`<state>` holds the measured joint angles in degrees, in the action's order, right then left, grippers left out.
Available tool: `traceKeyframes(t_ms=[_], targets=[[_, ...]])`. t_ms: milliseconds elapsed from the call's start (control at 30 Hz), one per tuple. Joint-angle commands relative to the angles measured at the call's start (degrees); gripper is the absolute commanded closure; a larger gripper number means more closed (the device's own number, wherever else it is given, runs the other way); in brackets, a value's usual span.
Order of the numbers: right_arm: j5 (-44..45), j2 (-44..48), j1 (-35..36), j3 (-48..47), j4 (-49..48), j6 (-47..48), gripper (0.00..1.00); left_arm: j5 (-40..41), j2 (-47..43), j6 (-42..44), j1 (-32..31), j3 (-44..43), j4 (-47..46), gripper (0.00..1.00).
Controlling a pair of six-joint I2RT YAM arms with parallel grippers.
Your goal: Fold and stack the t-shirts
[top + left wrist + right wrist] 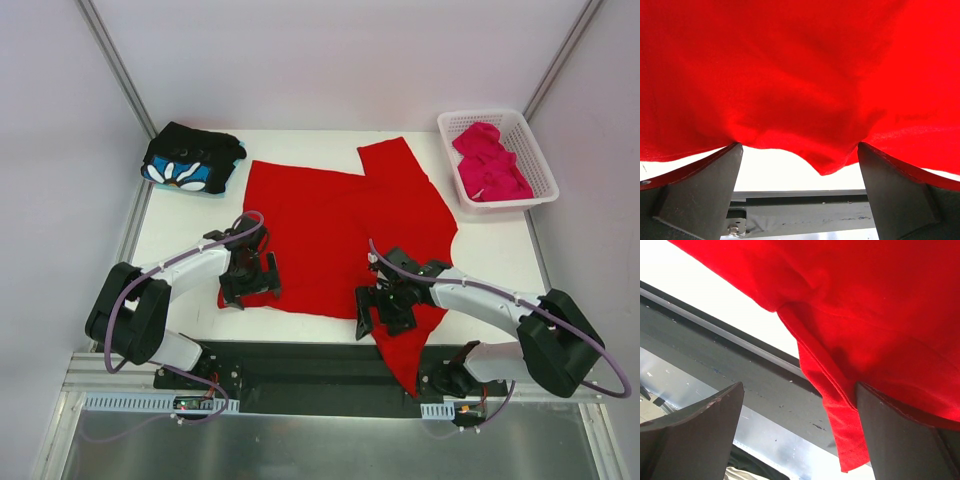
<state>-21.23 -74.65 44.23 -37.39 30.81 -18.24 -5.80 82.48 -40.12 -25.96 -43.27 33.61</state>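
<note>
Red t-shirt [330, 230]: spread in the middle of the bench [175, 225], with its near right corner spilling over the front edge.
Other shirts: the black flower-print t-shirt [192, 160] lies folded at the far left corner. The magenta-pink t-shirt [490, 165] is bunched in the white basket [545, 175] at the far right.
My left pincer [252, 290]: spread wide at the near left hem. The cloth edge droops between the fingers, and nothing is clamped.
My right pincer [378, 318]: also wide open, at the overhanging corner. The cloth brushes one finger, but I have no grip.
Step in hand: I judge it to be taking the near hem at both ends, ready to fold it away from me.
Doing it well: I should push each pincer far enough past the hem to bite solid cloth, then close both together. Lifting the two ends level and only just clear of the bench should keep the fold line straight.
Risk: the hanging corner may drag or slip from a shallow bite.
</note>
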Motion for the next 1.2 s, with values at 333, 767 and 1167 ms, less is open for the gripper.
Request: traceKeyframes(t_ms=[333, 767, 1167], targets=[[-0.2, 1.4, 4.5, -4.8, 3.1, -5.5, 0.04, -1.7, -0.2, -1.8, -1.2, 1.7, -1.1, 0.01], [-2.0, -26.8, 32.4, -33.5, -2.0, -18.4, 0.04, -1.9, -1.9, -2.0, -1.3, 3.7, -1.9, 0.01], [7.4, -24.6, 32.8, -29.3, 4.4, -16.3, 0.04, -2.6, -0.4, -1.5, -1.4, 2.5, -1.9, 0.01]])
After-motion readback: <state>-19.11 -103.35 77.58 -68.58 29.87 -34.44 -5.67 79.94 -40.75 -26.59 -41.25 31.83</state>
